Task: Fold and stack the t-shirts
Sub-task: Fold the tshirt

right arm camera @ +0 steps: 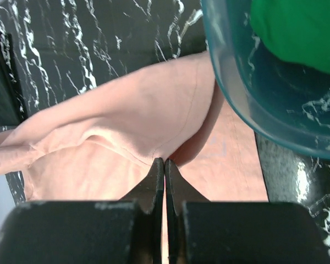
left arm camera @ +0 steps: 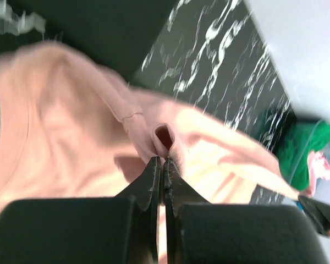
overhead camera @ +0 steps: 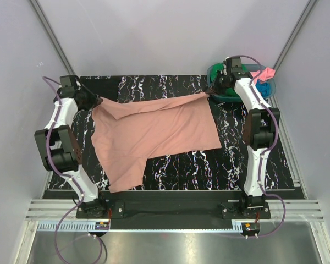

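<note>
- Pale grey walls (overhead camera: 154,33) close in a black desk (overhead camera: 176,168) veined with white, and 2 white-and-black arms rise from its near edge.
- 1 large salmon-pink t-shirt (overhead camera: 154,132) lies spread over the middle of the desk, from the far left corner almost to the far right one.
- Its far edge runs in a nearly straight line between the 2 grasping ends, and a long lobe of cloth trails toward the near left.
- At the far left, the left fingers (overhead camera: 93,100) are pressed together on a bunched fold of that shirt; the left wrist view shows a stitched hem and a small tunnel of cloth just beyond the tips (left arm camera: 160,163).
- At the far right, the right fingers (overhead camera: 213,92) are likewise clamped on the shirt's edge, and the right wrist view shows the tips (right arm camera: 160,166) pinching a seam.
- Just beside the right fingers, in the far right corner, stands a teal basket (right arm camera: 247,104).
- Inside the basket lies a green t-shirt (right arm camera: 297,27), with a blue t-shirt (overhead camera: 263,87) next to it.
- 1 bright pink t-shirt (overhead camera: 265,73) hangs over the basket's far right rim.
- Wrinkles fan across the salmon-pink cloth from the left grip.
</note>
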Motion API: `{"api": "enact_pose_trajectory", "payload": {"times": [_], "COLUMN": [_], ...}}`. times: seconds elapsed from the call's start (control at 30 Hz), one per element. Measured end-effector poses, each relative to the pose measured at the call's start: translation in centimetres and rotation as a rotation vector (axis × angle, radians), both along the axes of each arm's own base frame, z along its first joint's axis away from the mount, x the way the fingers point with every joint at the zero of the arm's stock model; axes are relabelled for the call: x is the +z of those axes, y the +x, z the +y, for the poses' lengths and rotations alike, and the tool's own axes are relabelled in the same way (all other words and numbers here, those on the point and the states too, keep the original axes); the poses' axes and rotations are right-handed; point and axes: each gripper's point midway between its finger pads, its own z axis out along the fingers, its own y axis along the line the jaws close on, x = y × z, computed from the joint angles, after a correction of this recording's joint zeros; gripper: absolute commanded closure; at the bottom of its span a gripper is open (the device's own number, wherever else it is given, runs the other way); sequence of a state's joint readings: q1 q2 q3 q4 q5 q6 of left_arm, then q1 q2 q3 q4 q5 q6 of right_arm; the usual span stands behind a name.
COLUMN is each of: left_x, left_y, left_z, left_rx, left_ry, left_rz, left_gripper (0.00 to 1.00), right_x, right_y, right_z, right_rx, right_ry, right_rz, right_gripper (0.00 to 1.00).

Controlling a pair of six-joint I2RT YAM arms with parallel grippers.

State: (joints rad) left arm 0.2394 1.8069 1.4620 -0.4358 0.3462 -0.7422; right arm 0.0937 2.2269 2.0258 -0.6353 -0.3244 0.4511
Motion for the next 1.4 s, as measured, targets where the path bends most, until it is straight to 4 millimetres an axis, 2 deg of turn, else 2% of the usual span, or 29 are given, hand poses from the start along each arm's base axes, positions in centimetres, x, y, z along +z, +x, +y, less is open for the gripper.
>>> {"api": "enact_pose_trajectory", "payload": {"times": [0.13, 0.23, 0.6, 0.87, 0.9, 0.93, 0.97, 1.03, 1.07, 1.1, 1.27, 1.3, 1.4], "left_x": [-0.9, -1.3, -1.8, -3.9, -4.1, -4.3, -4.4, -4.7, -4.8, -5.0, -5.4, -5.3, -4.8], "left_y": [-3.2, -4.5, -6.6, -8.3, -8.5, -8.6, -8.7, -9.0, -9.1, -9.3, -10.1, -10.0, -8.9], "left_z": [-0.8, -0.7, 0.9, 0.9, 0.9, 1.0, 1.2, 1.7, 2.0, 2.5, 5.1, 5.5, 6.0], "left_rx": [0.003, 0.014, 0.05, 0.038, 0.038, 0.039, 0.039, 0.051, 0.058, 0.069, 0.136, 0.143, 0.135], "left_ry": [-0.035, -0.046, -0.055, -0.05, -0.047, -0.041, -0.03, -0.007, 0.005, 0.019, 0.081, 0.088, 0.085], "left_rz": [0.08, 0.122, 0.194, 0.256, 0.263, 0.268, 0.272, 0.287, 0.295, 0.304, 0.33, 0.322, 0.265], "left_gripper": [1.0, 1.0, 1.0, 1.0, 0.94, 0.82, 0.74, 0.63, 0.58, 0.45, 0.37, 0.37, 0.4], "right_x": [-0.6, -0.8, -1.1, -3.1, -3.5, -3.8, -4.1, -4.9, -5.3, -5.7, -6.4, -6.2, -4.4], "right_y": [-1.1, -1.4, -1.8, -3.2, -3.5, -3.7, -4.0, -4.6, -4.8, -5.1, -5.4, -5.1, -3.6], "right_z": [-0.5, -0.9, -2.5, -2.4, -2.4, -2.4, -2.5, -2.6, -2.7, -2.9, -3.8, -3.9, -3.7], "right_rx": [0.001, -0.005, -0.031, -0.026, -0.026, -0.026, -0.027, -0.027, -0.028, -0.03, -0.04, -0.042, -0.03], "right_ry": [-0.001, 0.002, 0.014, 0.016, 0.016, 0.015, 0.012, 0.003, -0.003, -0.016, -0.069, -0.075, -0.091], "right_rz": [0.054, 0.077, 0.106, 0.167, 0.178, 0.189, 0.202, 0.226, 0.236, 0.245, 0.249, 0.237, 0.182], "right_gripper": [1.0, 1.0, 1.0, 1.0, 0.98, 0.95, 0.92, 0.85, 0.79, 0.65, 0.48, 0.45, 0.45]}}
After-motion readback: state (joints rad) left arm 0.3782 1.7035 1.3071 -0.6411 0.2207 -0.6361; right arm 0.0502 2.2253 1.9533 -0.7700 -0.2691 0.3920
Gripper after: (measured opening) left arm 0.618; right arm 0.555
